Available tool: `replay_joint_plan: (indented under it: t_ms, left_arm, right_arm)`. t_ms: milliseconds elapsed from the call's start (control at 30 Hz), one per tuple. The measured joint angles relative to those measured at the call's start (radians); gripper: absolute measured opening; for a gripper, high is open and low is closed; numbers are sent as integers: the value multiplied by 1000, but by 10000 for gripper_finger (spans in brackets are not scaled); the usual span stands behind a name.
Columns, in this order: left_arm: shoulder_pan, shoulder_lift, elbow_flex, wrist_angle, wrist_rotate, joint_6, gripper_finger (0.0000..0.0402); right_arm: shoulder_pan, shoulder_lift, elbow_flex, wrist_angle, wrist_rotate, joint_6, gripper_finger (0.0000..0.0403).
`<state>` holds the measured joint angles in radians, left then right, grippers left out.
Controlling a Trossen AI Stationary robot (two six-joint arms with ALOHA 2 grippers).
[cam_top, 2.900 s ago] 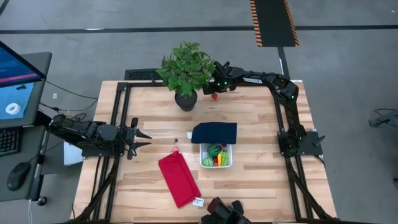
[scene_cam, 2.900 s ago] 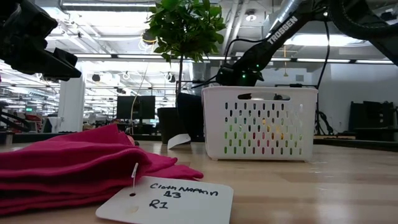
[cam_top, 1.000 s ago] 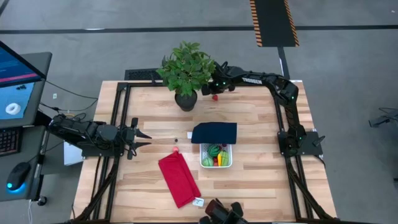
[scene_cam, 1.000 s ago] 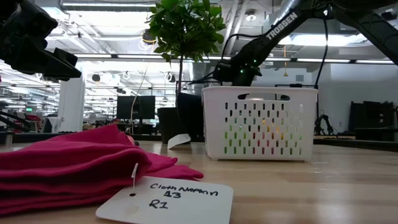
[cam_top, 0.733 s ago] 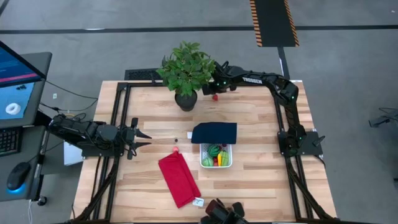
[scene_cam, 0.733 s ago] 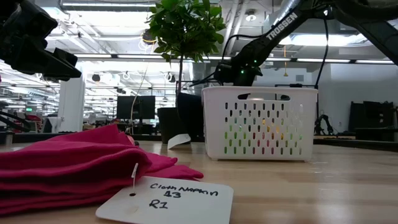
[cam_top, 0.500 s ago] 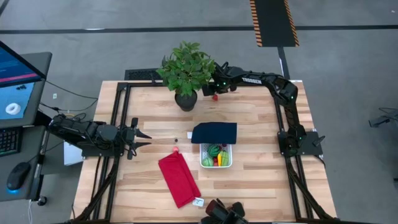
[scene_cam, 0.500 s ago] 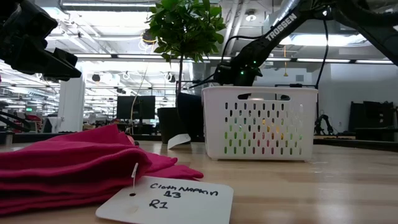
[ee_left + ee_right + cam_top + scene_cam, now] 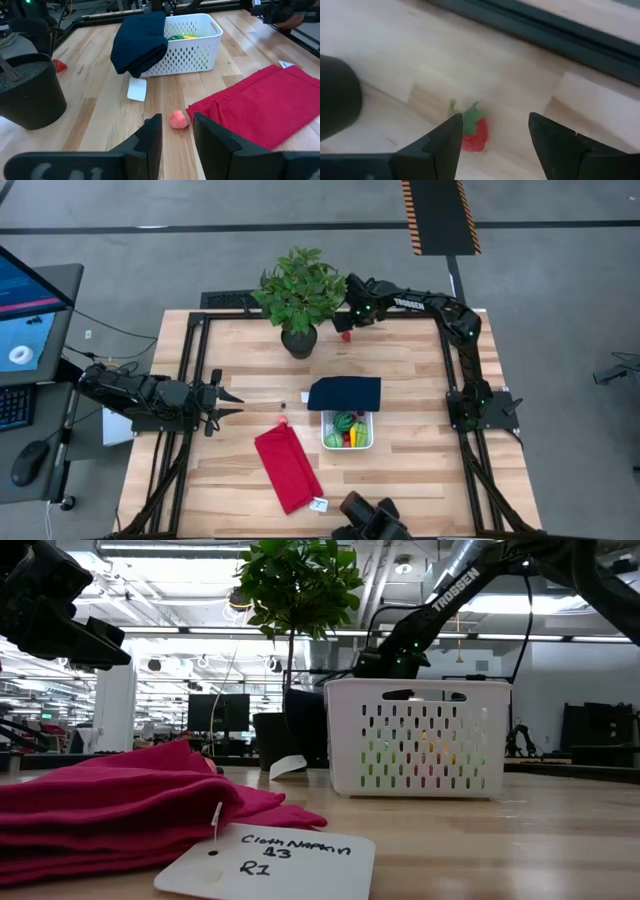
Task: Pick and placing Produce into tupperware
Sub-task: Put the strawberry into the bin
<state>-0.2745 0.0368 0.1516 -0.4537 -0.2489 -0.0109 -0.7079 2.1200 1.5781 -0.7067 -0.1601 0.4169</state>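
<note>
Hidden, cropped and unclear parts of the scene

In the high view the strawberry (image 9: 346, 336) shows only as a small red dot; in the right wrist view that strawberry (image 9: 472, 131) is blurred and partly behind one finger (image 9: 438, 145). The produce (image 9: 348, 430) inside the white container (image 9: 347, 447) is too small to sort out from above, and in the low view only coloured glints show through the container (image 9: 417, 738) wall. The navy cloth (image 9: 139, 41) drapes over one container corner. The red cloth (image 9: 260, 107) is cut by the frame edge.
</note>
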Motion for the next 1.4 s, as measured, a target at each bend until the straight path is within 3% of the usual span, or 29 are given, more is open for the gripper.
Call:
replay_joint_plan:
  t_ms: [200, 567, 767, 1167, 1400]
  left_arm:
    - [0, 0, 0, 0, 0, 0, 100]
    - [0, 0, 0, 0, 0, 0, 100]
    - [0, 0, 0, 0, 0, 0, 100]
    - [0, 0, 0, 0, 0, 0, 100]
    - [0, 0, 0, 0, 0, 0, 100]
  right_arm:
    - [14, 6, 1, 12, 4, -108, 250]
    - [23, 11, 1, 2, 20, -149, 238]
    - [35, 12, 1, 18, 18, -148, 182]
    - [57, 12, 1, 25, 26, -103, 25]
    - [60, 12, 6, -5, 26, -103, 22]
